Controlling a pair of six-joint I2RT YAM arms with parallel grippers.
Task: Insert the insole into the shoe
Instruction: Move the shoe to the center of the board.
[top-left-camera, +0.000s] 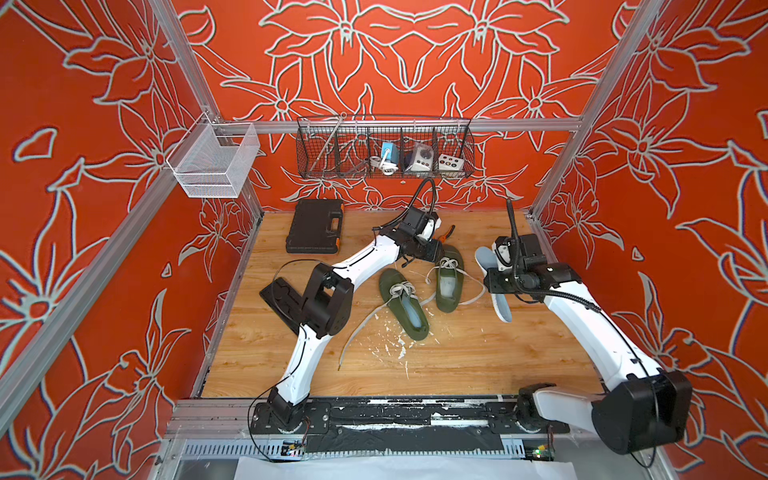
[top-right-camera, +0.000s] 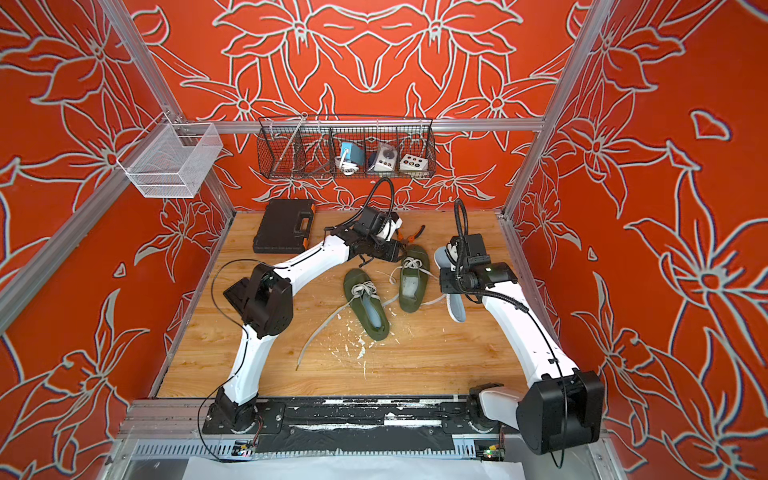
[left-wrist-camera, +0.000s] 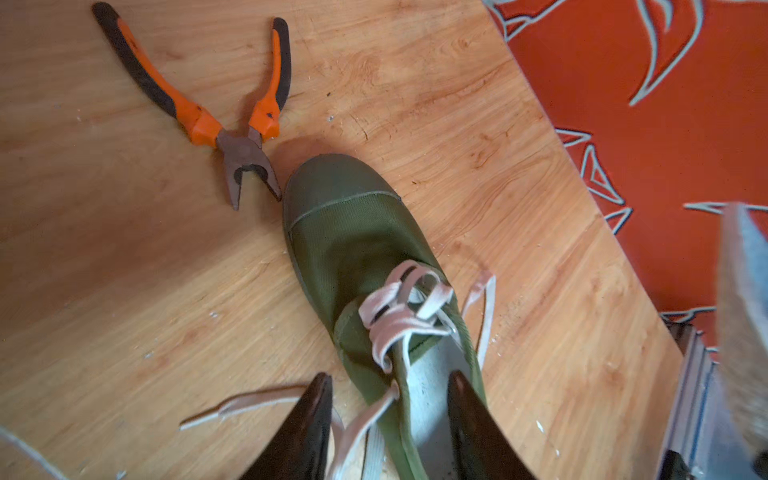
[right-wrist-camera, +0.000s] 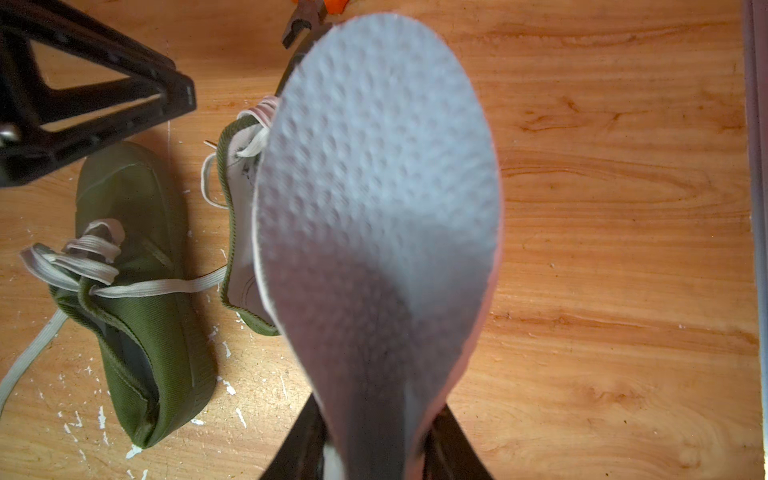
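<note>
Right gripper (right-wrist-camera: 376, 436): fingers clamped on the insole (right-wrist-camera: 374, 187) across its narrower part, with the broad forefoot ahead of them. Held that way, the toe end can lead into the opening. The insole is off the table (top-left-camera: 457, 365), just beside the shoe (left-wrist-camera: 353, 232) on its right and not yet over the mouth. In both top views it sits tilted on edge, probably to clear the collar. Left gripper (left-wrist-camera: 390, 399): fingers apart, one outside the shoe's wall by the laces (left-wrist-camera: 407, 307) and one above the pale lining. The gap is far wider than the wall, so I read this as poised to take hold of the shoe, not yet pinching. I cannot tell whether either finger touches. The shoe lies flat with its toe toward the back wall and its lining bare, so it is the target. The other shoe (top-left-camera: 405, 303) lies nearer the front, angled, and seems to have a bluish insole inside. The pliers (left-wrist-camera: 245, 153) lie open with their tips just beside the shoe's toe cap, so a forward push on the shoe could knock them. Loose lace ends lie out to either side of the shoe and may snag the forefoot. Step in hand: closing the left gripper to take hold of the shoe, with the insole waiting beside it. Insertion not begun.
</note>
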